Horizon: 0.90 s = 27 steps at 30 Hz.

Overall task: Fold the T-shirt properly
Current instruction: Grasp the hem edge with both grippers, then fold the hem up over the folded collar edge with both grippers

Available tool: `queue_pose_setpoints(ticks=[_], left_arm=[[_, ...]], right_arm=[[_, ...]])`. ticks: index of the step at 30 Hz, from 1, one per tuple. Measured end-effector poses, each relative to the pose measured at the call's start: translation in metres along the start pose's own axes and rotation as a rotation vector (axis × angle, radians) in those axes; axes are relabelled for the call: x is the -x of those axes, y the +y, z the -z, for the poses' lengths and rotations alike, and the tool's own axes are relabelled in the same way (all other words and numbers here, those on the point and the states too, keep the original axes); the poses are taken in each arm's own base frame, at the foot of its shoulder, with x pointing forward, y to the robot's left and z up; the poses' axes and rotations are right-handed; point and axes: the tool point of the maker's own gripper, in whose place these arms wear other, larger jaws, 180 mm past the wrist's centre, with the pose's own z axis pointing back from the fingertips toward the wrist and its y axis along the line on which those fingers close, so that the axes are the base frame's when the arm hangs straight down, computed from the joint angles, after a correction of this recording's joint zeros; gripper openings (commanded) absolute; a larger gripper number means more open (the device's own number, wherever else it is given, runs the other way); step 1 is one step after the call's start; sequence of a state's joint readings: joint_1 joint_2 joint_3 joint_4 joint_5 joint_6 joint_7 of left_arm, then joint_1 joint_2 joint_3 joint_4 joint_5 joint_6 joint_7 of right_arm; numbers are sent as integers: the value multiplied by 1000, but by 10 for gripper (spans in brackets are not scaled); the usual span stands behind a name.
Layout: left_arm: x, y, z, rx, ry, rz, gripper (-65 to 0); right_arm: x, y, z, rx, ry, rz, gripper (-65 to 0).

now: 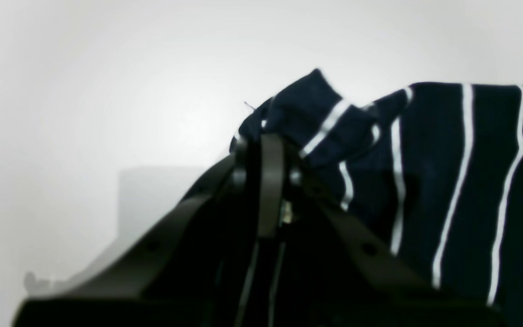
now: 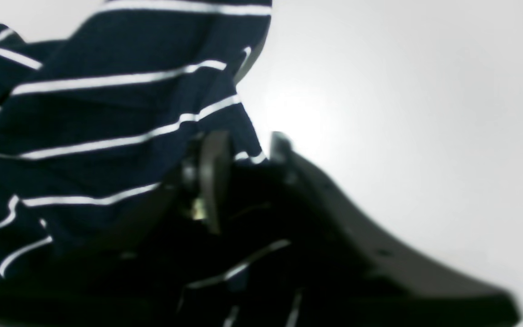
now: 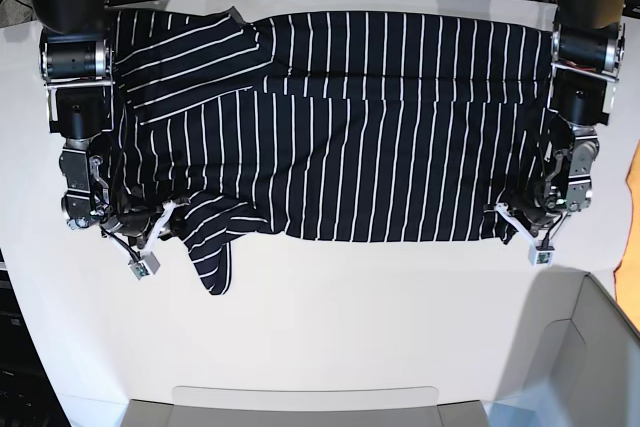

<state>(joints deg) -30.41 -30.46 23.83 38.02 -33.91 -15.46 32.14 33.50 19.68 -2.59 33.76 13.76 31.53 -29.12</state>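
Observation:
The dark navy T-shirt [image 3: 350, 127] with thin white stripes lies spread across the white table [image 3: 350, 307], one sleeve trailing toward the front left. My left gripper [image 3: 510, 215] is at the shirt's front right corner. In the left wrist view its fingers [image 1: 270, 150] are pressed together on a bunched fabric corner of the T-shirt [image 1: 447, 159]. My right gripper [image 3: 165, 217] sits at the front left by the sleeve. In the right wrist view the gripper [image 2: 248, 145] has its jaws apart, with the edge of the T-shirt [image 2: 107, 113] between them.
An orange cloth [image 3: 634, 177] shows at the right edge. A pale bin [image 3: 570, 347] stands at the front right and a shallow tray rim [image 3: 300, 397] runs along the front. Cables lie behind the table.

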Motion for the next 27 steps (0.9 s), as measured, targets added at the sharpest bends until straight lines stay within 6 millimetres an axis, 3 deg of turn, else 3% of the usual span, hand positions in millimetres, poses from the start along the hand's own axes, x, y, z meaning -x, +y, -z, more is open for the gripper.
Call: queue_pose_setpoints(ticks=[2, 8, 18, 23, 27], left_arm=[[-6, 3, -1, 6, -63, -32, -650], [-16, 16, -14, 20, -115, -194, -650], [-39, 16, -45, 34, -260, -192, -650], [-21, 24, -57, 21, -212, -210, -650], [-33, 32, -75, 15, -249, -225, -650]], right_arm=[[-1, -1, -1, 3, 5, -4, -650], [-11, -3, -3, 10, 8, -18, -650], [-75, -2, -26, 39, -130, -125, -650], [-70, -10, -30, 56, -118, -131, -650], [-57, -14, -33, 68, -101, -140, -650]])
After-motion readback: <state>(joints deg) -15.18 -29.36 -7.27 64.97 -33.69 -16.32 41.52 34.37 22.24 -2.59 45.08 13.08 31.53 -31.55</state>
